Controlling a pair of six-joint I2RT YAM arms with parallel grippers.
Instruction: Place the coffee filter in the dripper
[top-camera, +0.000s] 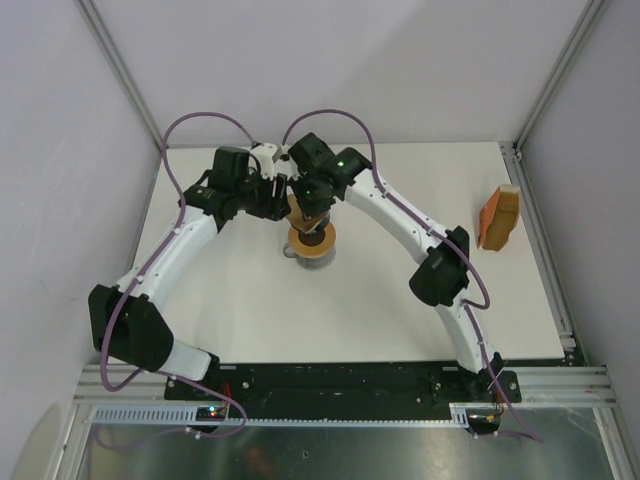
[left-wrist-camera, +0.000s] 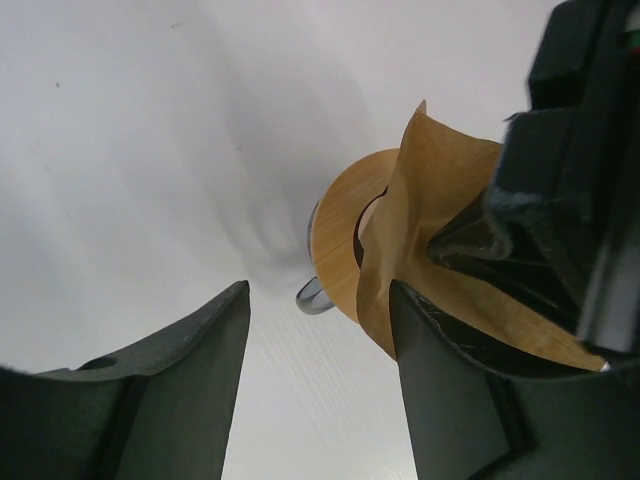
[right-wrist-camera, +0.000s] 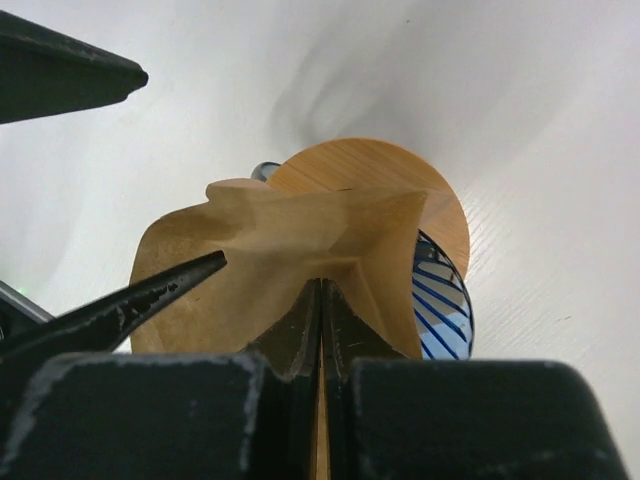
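My right gripper (right-wrist-camera: 322, 285) is shut on the coffee filter (right-wrist-camera: 280, 240), a tan paper piece partly spread open just above the dripper (right-wrist-camera: 440, 300), a blue ribbed cone. The dripper sits in a round amber disc (right-wrist-camera: 360, 165). My left gripper (left-wrist-camera: 318, 290) is open, and one of its fingers (left-wrist-camera: 450, 380) lies against the filter (left-wrist-camera: 430, 190) while the other stands apart over the bare table. In the top view both grippers, left (top-camera: 285, 200) and right (top-camera: 312, 200), meet over the filter (top-camera: 305, 215) at the table's middle back.
An orange-tan stack (top-camera: 498, 217) stands near the white table's (top-camera: 400, 300) right edge. Grey walls close in the table on the left, back and right. The arms' bases sit on a black rail (top-camera: 340, 378) at the near edge.
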